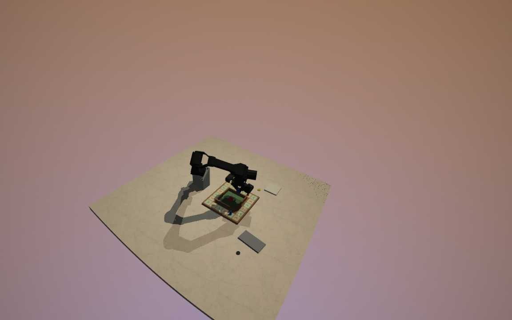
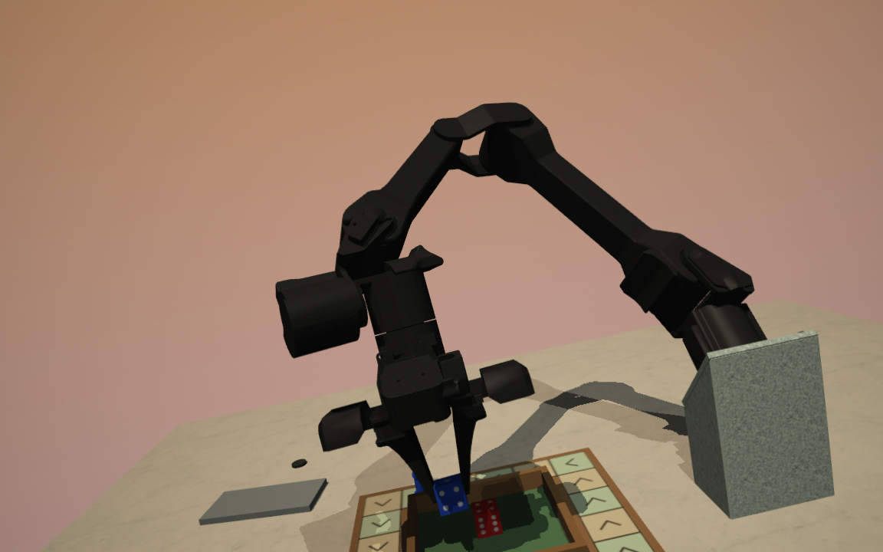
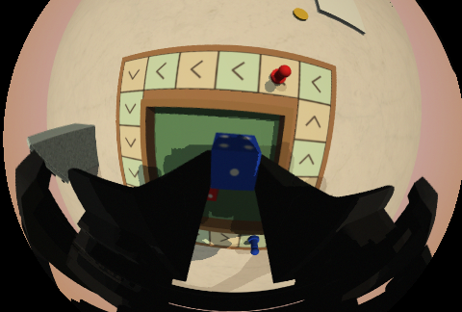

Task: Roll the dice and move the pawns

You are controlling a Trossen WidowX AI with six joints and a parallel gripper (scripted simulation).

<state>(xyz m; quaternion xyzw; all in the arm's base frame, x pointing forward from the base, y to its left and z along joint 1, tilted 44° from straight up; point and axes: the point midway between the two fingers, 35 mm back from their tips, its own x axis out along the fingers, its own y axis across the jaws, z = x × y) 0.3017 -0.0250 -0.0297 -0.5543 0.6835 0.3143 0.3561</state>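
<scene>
Currently two dice (image 2: pixel 451 494) (image 3: pixel 234 162), one between the jaws (image 1: pixel 238 190) (image 2: pixel 450 486).

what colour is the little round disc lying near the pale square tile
Yellow-gold; the disc shows best in the wrist view.

Dim, warm light leaves the jointed black robot arm (image 1: pixel 226 165) (image 2: pixel 589 198) nearly featureless. Beside the speckled grey stone-like block (image 1: pixel 202 179) (image 2: pixel 767 425) (image 3: pixel 69 150), two overlapping arm shadows, one darker, cross the pale marbled worktop (image 1: pixel 290 214) (image 2: pixel 238 453) (image 3: pixel 192 18). The wrist view bows strongly, with black corners.
</scene>
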